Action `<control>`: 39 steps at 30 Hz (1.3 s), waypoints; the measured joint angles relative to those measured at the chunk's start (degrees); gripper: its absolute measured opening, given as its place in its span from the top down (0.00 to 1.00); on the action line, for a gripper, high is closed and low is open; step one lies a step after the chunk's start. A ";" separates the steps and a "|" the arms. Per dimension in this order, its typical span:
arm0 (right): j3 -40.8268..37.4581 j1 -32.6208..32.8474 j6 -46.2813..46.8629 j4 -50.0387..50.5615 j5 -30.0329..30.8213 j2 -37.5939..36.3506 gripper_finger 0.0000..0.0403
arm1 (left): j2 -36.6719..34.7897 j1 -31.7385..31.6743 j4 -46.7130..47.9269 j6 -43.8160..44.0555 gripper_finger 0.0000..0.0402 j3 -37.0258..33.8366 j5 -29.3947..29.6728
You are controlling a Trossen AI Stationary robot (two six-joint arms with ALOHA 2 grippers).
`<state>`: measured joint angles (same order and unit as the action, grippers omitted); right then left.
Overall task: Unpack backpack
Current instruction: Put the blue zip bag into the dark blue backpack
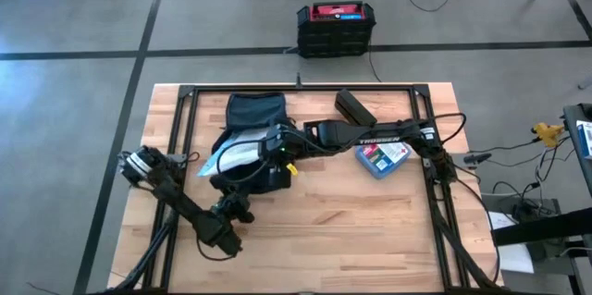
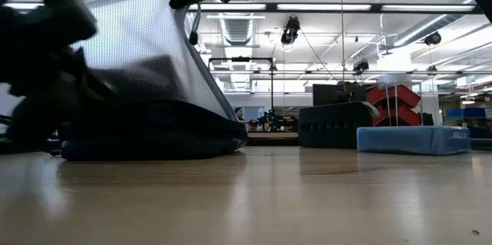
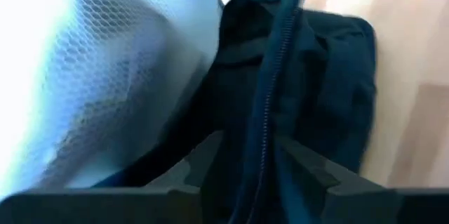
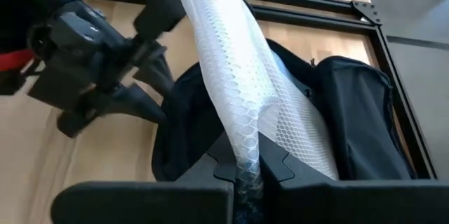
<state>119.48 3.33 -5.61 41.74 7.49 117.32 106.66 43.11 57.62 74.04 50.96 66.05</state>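
Done: your right gripper (image 4: 247, 164), jaws clamped on the white mesh sheet (image 4: 245, 90), lifts it half out.
Left: backpack (image 1: 254, 115), centre frame, not emptied; left gripper (image 1: 248, 204) pinches its zipper edge.

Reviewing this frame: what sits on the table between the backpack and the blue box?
In the high view, only the right arm spans from the blue box to the backpack.

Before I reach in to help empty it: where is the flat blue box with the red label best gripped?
Grip the flat blue box across its two long edges, coming straight down from above. It lies flat on the wooden table, apart from the dark navy backpack, with bare table along both long sides.
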 joint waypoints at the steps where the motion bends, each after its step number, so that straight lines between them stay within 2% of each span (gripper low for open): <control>1: 0.00 0.00 -0.14 0.02 0.00 0.00 1.00 | -0.74 -0.05 -0.04 -0.23 0.70 0.00 -0.66; 6: -0.04 -0.15 -1.01 -0.02 -0.02 0.00 1.00 | -7.63 -0.25 -2.00 -3.81 0.60 -0.19 -5.84; 11: -0.20 -0.26 -1.44 -0.02 -0.22 0.00 1.00 | -15.05 -0.55 -10.86 -16.56 0.51 -1.95 -7.76; 15: -0.41 -0.24 -1.44 0.06 -0.23 0.00 1.00 | -20.12 -3.61 -15.30 -21.60 0.47 -4.72 -11.82; 21: -0.44 -0.26 -1.11 1.33 -0.22 0.02 1.00 | -25.34 -8.76 -28.03 -29.44 0.42 -11.62 -18.34; 26: -0.50 -0.26 -0.93 1.68 -0.31 0.02 1.00 | -27.45 -10.57 -37.46 -35.30 0.44 -16.29 -18.99; 31: -0.63 -0.26 -0.85 1.62 -0.45 0.02 1.00 | -27.90 -10.68 -39.73 -35.68 0.48 -17.97 -18.74; 39: -0.68 -0.26 -0.76 1.60 -1.95 0.02 1.00 | -23.83 -11.43 -49.18 -38.40 0.54 -22.15 -19.34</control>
<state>118.80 3.07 -6.37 43.33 5.54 117.34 82.84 31.68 8.44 35.64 28.81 46.71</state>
